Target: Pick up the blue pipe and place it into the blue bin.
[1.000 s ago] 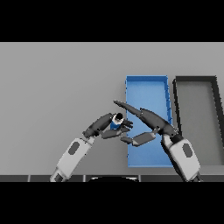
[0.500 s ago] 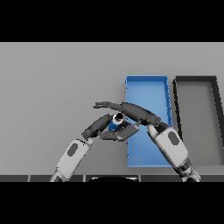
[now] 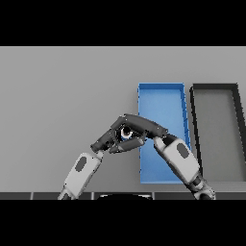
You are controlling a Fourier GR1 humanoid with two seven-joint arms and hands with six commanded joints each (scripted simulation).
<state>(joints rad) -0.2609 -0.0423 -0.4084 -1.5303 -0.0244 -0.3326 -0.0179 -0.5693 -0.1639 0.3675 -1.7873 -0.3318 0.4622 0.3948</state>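
- Both hands now meet around the pipe point(image 3: 127, 133), just left of the bin point(image 3: 161, 98).
- The right hand point(image 3: 141, 126), reaching from 4 o'clock, has closed over it.
- The left hand point(image 3: 109, 141) cradles it, fingers curled.
- A handover looks under way.

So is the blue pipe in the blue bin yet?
Not yet. The blue pipe is held between the left hand and right hand, just left of the blue bin.
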